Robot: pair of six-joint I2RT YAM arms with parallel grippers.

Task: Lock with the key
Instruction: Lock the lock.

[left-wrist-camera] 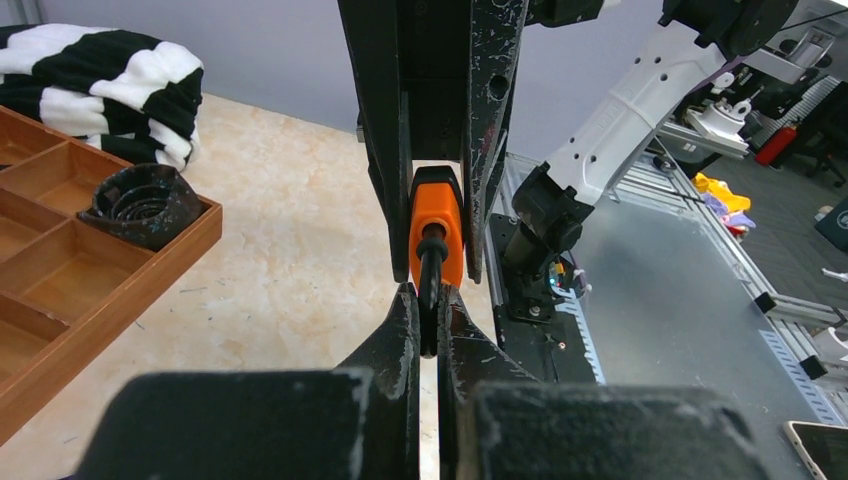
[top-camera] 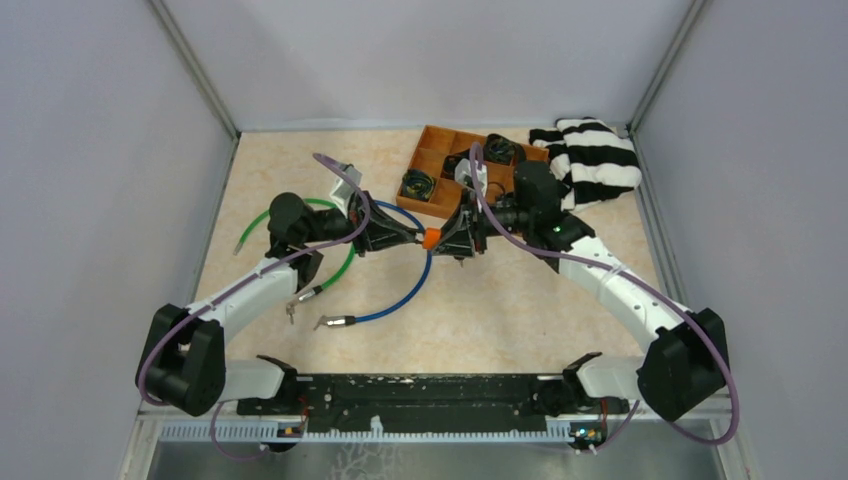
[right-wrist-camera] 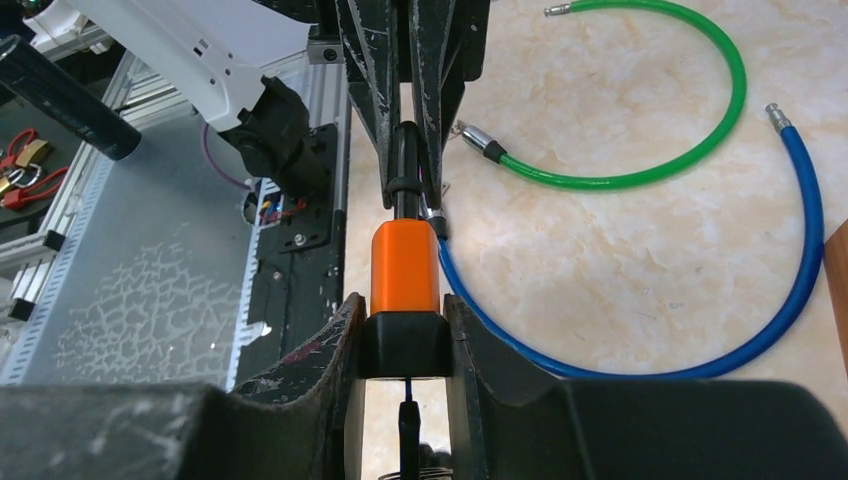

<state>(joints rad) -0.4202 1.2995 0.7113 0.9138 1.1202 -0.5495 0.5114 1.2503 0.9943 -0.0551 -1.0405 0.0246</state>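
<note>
The orange lock point(right-wrist-camera: 404, 265) is held up off the desk point(top-camera: 520, 310), in the middle, btwn the two arms. It is gripped at its black end by the R hand point(right-wrist-camera: 405, 322). The fingers are closed in part way and pressed on both sides of it. The L hand point(left-wrist-camera: 428, 325) is pinched fully shut on a thin black part point(left-wrist-camera: 431, 262) that goes into the other end of the lock. That part is prob. the shackle, but it can't be told for sure, as most of it is hidden by the fingers.

Judged from this, the task is approx. half done at best. Done: lock picked up, lock gripped firm, black part gripped. Left: the key at the lock's black end has to be turned, then let go & pulled out. Whether any turn has been made can't be seen.

The blue cable point(right-wrist-camera: 800, 250) is not joined to the lock. Its metal tip point(top-camera: 335, 322) is lying on the desk, well apart from the lock. The green cable point(right-wrist-camera: 735, 90) is lying near by, not touched.
</note>
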